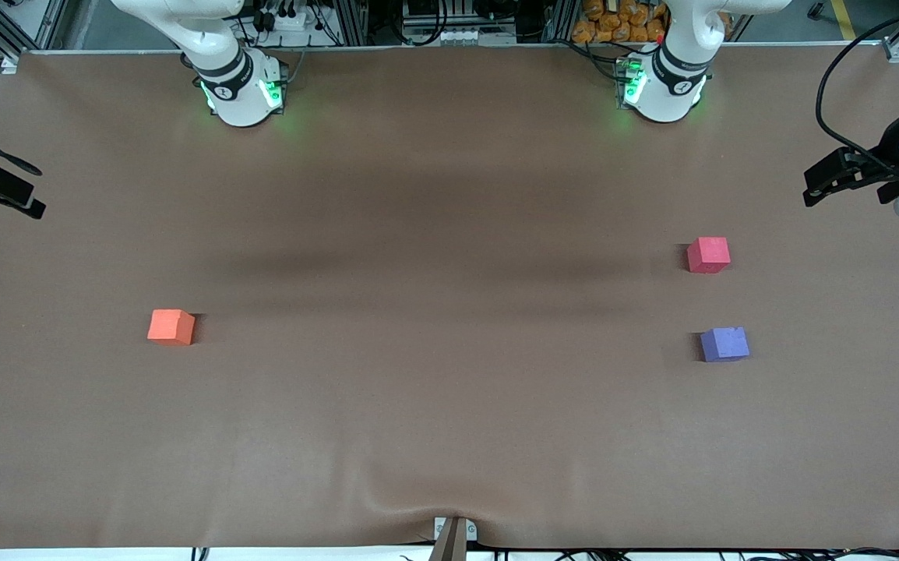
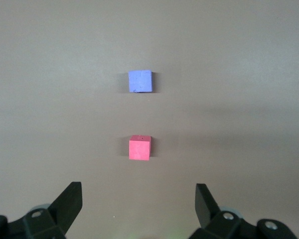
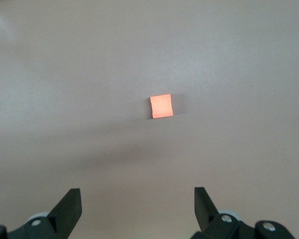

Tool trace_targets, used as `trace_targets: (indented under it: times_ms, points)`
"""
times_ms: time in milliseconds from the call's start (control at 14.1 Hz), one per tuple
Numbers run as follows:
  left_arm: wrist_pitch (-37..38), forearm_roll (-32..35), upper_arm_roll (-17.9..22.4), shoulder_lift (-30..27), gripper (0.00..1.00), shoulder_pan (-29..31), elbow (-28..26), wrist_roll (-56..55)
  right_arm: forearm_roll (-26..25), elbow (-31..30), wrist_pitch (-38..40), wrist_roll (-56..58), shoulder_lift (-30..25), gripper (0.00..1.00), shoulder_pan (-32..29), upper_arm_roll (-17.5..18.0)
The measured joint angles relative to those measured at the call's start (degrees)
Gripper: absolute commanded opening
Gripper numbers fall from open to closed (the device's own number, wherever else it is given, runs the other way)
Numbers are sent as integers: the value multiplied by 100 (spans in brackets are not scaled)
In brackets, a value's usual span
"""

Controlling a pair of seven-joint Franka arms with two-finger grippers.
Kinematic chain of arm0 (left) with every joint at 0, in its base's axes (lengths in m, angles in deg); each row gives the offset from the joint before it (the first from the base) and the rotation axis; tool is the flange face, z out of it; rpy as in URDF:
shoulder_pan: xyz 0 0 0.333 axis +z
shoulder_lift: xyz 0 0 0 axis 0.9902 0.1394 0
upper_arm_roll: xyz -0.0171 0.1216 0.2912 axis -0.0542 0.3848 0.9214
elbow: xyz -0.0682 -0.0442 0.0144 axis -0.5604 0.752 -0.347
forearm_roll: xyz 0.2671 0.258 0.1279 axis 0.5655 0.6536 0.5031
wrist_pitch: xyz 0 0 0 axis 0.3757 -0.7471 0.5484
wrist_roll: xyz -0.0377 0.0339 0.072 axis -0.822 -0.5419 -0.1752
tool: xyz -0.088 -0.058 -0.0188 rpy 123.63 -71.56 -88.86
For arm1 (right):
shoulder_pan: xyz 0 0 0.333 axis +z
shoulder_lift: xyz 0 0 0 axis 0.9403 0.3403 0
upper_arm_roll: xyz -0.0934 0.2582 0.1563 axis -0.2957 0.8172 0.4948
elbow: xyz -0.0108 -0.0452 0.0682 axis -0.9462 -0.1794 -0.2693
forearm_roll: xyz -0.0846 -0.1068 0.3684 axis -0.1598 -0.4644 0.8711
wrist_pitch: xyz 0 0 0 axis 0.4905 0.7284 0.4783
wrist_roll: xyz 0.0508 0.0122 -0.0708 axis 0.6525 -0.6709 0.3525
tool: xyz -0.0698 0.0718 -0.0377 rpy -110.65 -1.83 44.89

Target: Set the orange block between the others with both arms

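The orange block [image 1: 170, 326] lies alone on the brown table toward the right arm's end; it also shows in the right wrist view [image 3: 161, 106]. The others lie toward the left arm's end: a pinkish-red cube [image 1: 708, 255] and a purple-blue cube [image 1: 724, 344], which is nearer the front camera, with a gap between them. The left wrist view shows the pinkish-red cube [image 2: 139, 147] and the purple-blue cube [image 2: 140, 81]. My left gripper [image 2: 138, 191] hangs open high above the table, empty. My right gripper [image 3: 138, 196] is open and empty too, high over bare table.
The brown table cover [image 1: 449, 405] bulges in a fold at the middle of the front edge, by a small bracket [image 1: 453, 534]. The arms' green-lit bases [image 1: 241, 89] [image 1: 661, 87] stand along the back edge. Cables and racks lie past that edge.
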Motion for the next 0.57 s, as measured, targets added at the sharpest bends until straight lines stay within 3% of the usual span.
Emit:
trace_targets:
  times_ms: [566]
  points:
    - [0,0,31,0,100,32,62,0,0,0,1,0,0,100,0,0]
